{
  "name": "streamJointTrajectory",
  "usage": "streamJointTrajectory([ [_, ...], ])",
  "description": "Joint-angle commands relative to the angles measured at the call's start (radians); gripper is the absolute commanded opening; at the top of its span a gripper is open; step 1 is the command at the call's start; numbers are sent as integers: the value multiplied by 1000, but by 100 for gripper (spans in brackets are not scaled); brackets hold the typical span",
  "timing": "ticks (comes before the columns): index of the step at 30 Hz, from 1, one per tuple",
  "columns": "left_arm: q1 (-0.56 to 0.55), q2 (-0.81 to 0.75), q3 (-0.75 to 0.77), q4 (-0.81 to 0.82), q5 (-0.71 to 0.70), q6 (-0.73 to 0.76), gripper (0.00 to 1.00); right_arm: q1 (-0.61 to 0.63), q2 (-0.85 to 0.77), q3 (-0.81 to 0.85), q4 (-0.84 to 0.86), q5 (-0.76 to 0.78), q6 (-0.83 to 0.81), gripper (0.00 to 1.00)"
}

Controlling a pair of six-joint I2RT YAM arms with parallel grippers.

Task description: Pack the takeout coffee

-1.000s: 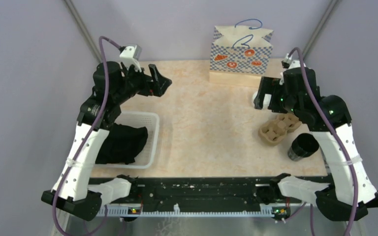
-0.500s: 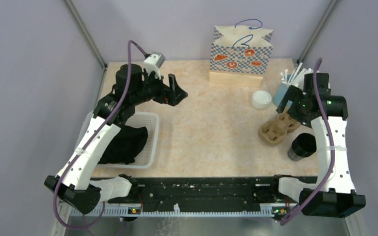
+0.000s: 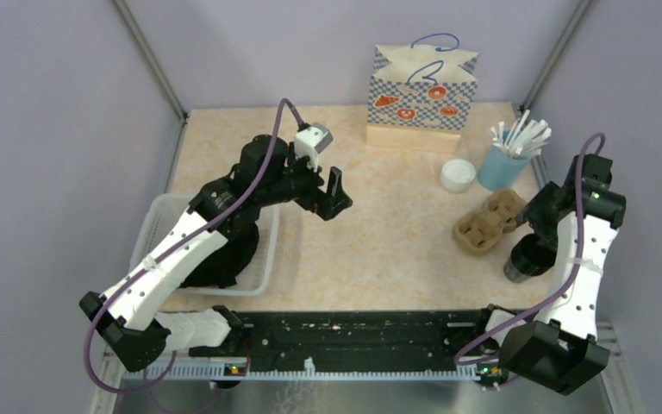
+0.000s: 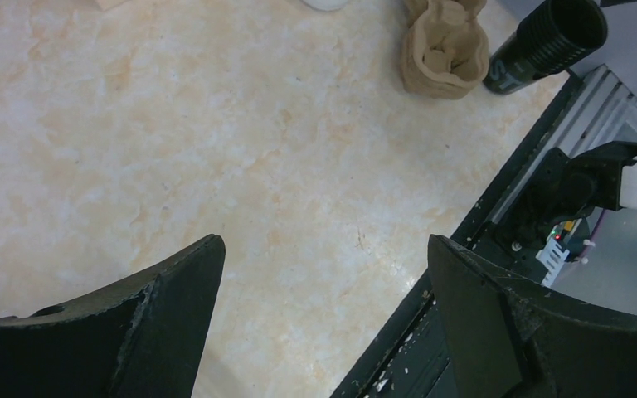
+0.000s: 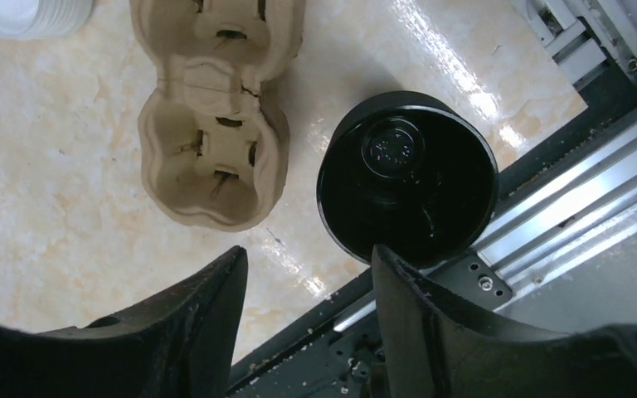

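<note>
Takeout coffee, meaning the two small cups with lids, I cannot find in any of my views, so I cannot say which way it lies from either gripper, nor how its long axis stands. I go from the left. Behind the left gripper [image 4: 325,245], under its own arm, stands a white basket [image 3: 273,250] with a dark cloth [image 3: 233,254] inside; what is under the cloth is hidden. If the cups are there, the left arm is the nearer one, but this is only my guess. The left gripper hangs over the table [image 4: 216,124] with its fingers spread to the full; it holds and touches nothing. Well ahead of it and to its left stands a patterned paper bag [image 3: 422,95], and I cannot look inside. Just ahead of the right gripper [image 5: 308,251], slightly to its left, lies a cardboard cup carrier [image 5: 207,87], its long axis pointing away from the fingers; the wells that I see are empty. Beyond the carrier are a stack of white lids [image 3: 458,175] and a blue cup of stirrers [image 3: 502,164]. Ahead of the right finger stands a black cup without lid [image 5: 406,174], upright; this is not the coffee. The right gripper is about half spread, nothing sits between its fingers, and whether one fingertip touches the black rim I cannot tell.
</note>
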Motion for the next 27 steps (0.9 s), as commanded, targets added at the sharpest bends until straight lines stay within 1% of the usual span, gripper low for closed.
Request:
streamJointTrajectory([
  [1,-1,-40,-41,16,-23,25,98,-19,11,-36,43,-49,-46,55],
  [3,-1,-43,-49,21,-17,25,98,-21,16,-45,48,-67,-48,50],
  [5,-1,-45,-57,26,-16,26,98,-21,19,-62,54,-61,-54,43],
  [6,-1,-45,-60,28,-14,26,98,-21,18,-73,62,-57,-57,42],
  [12,-4,-45,-69,27,-23,39,98,-23,23,-133,109,-27,-54,38],
  [16,-5,-48,-73,24,-26,44,98,-26,34,-154,136,-22,-46,29],
  [22,-4,-37,-61,22,-32,47,98,-29,38,-162,151,-1,-45,25],
  [25,-4,-31,-57,22,-36,50,98,-29,40,-170,157,1,-44,24],
  [27,-4,-27,-53,21,-36,51,98,-29,40,-174,160,6,-43,21],
])
